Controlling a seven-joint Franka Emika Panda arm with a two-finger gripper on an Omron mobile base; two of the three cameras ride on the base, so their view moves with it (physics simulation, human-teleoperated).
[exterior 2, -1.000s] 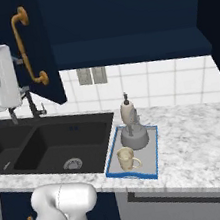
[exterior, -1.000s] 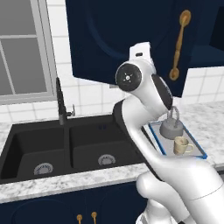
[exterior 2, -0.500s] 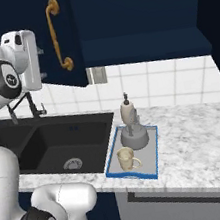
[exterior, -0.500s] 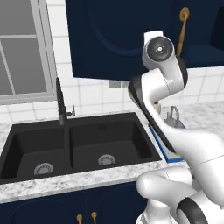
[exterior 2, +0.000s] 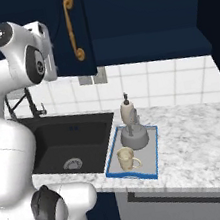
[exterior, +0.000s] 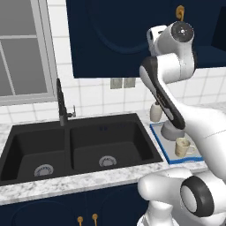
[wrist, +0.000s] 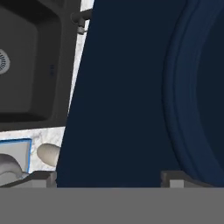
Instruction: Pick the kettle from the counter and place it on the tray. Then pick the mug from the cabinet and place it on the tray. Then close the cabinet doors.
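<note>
grey tray (exterior 2: 149,146): 1 kettle (exterior 2: 134,136), 1 mug (exterior 2: 126,159)

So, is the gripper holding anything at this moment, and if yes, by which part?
Nothing is held. The gripper is open, its fingertips spread wide in front of the navy cabinet door; nothing sits between them.

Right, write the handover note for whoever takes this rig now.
End effector: open, holding nothing, right up against the panel of a cabinet door.
Kettle and mug: both on the tray on the counter, right of the sink.
Done: kettle and mug placed.
Left: close the cabinet doors; the one with the golden handle stands ajar.
</note>
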